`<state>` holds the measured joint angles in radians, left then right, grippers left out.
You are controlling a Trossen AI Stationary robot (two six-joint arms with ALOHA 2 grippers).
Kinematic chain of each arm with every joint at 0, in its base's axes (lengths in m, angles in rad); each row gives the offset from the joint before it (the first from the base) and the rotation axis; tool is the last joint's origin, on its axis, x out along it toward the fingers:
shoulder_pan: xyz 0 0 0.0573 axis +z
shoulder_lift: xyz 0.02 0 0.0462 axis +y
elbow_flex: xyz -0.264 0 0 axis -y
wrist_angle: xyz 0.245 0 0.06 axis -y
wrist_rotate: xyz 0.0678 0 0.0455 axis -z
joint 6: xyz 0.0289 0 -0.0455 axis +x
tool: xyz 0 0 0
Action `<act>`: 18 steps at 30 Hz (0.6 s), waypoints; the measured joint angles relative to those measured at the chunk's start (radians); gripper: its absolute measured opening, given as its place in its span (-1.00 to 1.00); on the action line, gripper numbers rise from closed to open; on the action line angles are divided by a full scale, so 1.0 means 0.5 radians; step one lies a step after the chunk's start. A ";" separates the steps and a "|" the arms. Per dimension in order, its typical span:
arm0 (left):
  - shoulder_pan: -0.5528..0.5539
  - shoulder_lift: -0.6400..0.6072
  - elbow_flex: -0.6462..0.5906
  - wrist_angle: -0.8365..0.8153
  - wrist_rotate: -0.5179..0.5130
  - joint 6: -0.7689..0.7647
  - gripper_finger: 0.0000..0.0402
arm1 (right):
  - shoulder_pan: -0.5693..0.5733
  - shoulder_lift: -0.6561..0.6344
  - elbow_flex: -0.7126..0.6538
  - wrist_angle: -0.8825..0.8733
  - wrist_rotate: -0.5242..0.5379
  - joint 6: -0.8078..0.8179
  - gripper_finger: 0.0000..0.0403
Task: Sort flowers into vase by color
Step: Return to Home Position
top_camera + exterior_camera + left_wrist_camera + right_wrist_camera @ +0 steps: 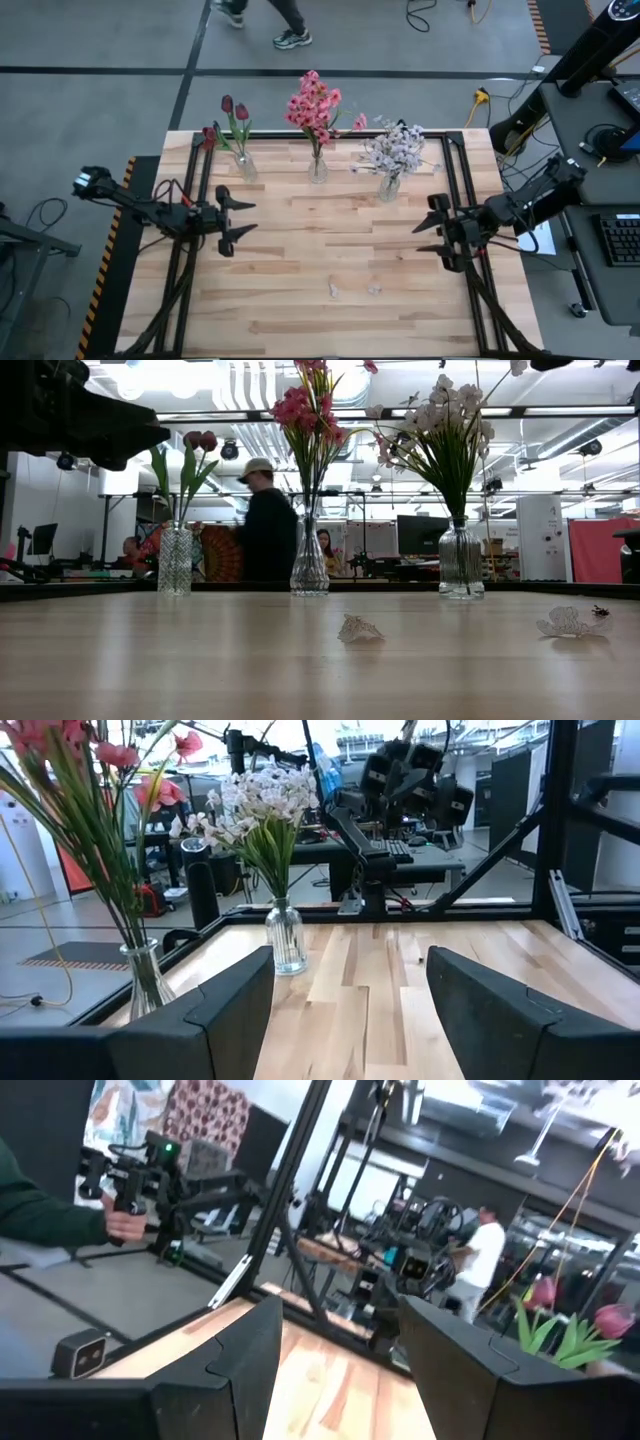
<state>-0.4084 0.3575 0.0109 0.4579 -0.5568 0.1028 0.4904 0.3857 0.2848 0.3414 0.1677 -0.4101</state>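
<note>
Left end effector (250, 217) and right end effector (422, 232) hang partly open, empty, above the surface (300, 250). Along its far edge we see vases (317, 168) holding tulips (235, 108), pink blooms (313, 105), white sprays (395, 150); a person (268, 525) stands behind.

This is a robotics lab in an open workshop hall. Across the top of the low view run bare ceiling ducts (247, 392), with a monitor (420, 532) on desks behind at centre right. In the high view, cables (420, 15) trail over the grey concrete floor (100, 40) along the top, and a keyboard (622, 240) sits at the right edge.
</note>
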 joint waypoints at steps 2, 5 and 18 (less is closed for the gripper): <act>0.000 -0.035 0.001 -0.012 0.000 0.018 0.22 | 0.000 -0.057 -0.070 0.074 0.011 -0.018 -0.03; 0.000 -0.078 -0.001 -0.074 -0.001 0.054 0.22 | 0.000 -0.156 -0.170 0.142 0.061 -0.048 -0.03; -0.002 -0.164 -0.002 -0.201 0.102 -0.082 0.05 | 0.000 -0.680 -0.483 0.228 0.192 -0.142 -0.03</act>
<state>-0.4091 0.2754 0.0101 0.3575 -0.5056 0.0616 0.4904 0.0458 0.0433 0.4556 0.2634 -0.4810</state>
